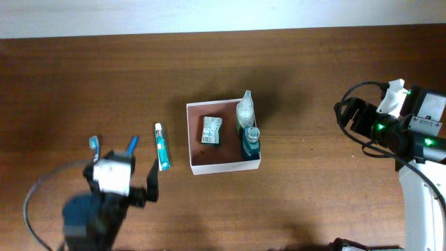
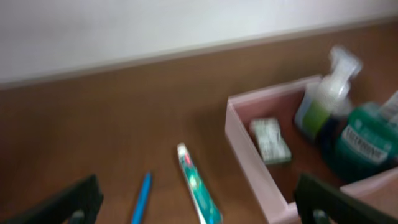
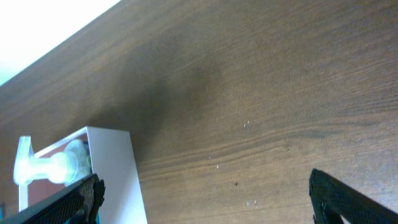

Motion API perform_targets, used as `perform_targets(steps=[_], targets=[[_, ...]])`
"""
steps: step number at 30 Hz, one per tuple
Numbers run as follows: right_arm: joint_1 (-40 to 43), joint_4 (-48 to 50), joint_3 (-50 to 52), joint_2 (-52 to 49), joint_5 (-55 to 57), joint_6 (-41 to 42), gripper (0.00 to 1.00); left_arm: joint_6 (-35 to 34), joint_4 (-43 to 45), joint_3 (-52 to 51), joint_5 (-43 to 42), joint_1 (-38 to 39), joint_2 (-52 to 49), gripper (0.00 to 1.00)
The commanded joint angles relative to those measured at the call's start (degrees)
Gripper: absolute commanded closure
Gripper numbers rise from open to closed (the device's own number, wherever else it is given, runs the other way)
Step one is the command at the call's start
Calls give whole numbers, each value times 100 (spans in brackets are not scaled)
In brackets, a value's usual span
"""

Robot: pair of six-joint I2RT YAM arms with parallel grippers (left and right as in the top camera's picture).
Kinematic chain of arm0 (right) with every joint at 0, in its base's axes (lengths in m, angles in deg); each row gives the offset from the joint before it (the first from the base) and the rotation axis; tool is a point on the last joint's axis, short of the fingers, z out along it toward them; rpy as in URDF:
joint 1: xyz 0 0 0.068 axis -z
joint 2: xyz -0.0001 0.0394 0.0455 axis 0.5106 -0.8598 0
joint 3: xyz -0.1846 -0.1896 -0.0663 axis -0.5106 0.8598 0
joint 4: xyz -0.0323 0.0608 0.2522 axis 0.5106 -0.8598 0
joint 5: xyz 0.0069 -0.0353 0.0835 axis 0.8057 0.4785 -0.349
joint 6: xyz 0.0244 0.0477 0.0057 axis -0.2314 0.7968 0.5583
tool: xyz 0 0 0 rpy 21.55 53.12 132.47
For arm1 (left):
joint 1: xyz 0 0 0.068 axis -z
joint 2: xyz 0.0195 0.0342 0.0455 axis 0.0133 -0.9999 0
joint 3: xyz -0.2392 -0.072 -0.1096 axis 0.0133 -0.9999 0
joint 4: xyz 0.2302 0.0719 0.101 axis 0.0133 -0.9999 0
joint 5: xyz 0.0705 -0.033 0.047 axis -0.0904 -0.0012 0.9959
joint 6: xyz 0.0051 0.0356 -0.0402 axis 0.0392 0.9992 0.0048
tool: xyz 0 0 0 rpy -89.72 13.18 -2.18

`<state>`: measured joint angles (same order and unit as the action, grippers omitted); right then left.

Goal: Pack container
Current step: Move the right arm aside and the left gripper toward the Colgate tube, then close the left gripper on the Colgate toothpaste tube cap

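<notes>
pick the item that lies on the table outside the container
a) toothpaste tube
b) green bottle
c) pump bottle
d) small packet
a, the toothpaste tube lies on the table beside the container, while the green bottle, small packet and pump bottle sit inside it.

Prob. robot lab bench: dark brown wood-grain tabletop, plain white wall, two arms w/ black grippers & cables.
</notes>
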<state>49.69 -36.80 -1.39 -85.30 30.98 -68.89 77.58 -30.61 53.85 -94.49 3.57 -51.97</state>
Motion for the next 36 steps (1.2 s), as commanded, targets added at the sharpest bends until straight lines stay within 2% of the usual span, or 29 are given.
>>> perform_targets(steps=[1, 6, 14, 17, 22, 24, 26, 32, 33, 36], targets=[[15, 9, -98, -11, 46, 0, 2, -74, -411, 774, -166, -35, -1394, 0], [15, 9, -98, -11, 46, 2, 2, -74, -428, 1178, -1294, -35, -2660, 1], [15, 9, -98, -11, 46, 2, 2, -72, -293, 1178, -1215, -37, -3967, 1], [15, 9, -98, -11, 46, 2, 2, -267, -275, 1178, -879, -35, -4356, 1], [15, 9, -98, -11, 46, 2, 2, -1722, -24, 1178, 295, -35, -4662, 1], [15, 9, -98, -11, 46, 2, 2, -2020, 131, 1176, 538, -35, -4758, 5], [15, 9, -98, -11, 46, 2, 2, -2188, 295, 1176, 608, -35, -4859, 10], [15, 9, -98, -11, 46, 2, 2, -2288, 715, 1174, 584, -35, -5410, 11], [15, 9, -98, -11, 46, 2, 2, -2288, 772, 1174, 584, -35, -5521, 17], [15, 9, -98, -11, 46, 2, 2, -2284, 916, 1174, 586, -35, -5827, 21]])
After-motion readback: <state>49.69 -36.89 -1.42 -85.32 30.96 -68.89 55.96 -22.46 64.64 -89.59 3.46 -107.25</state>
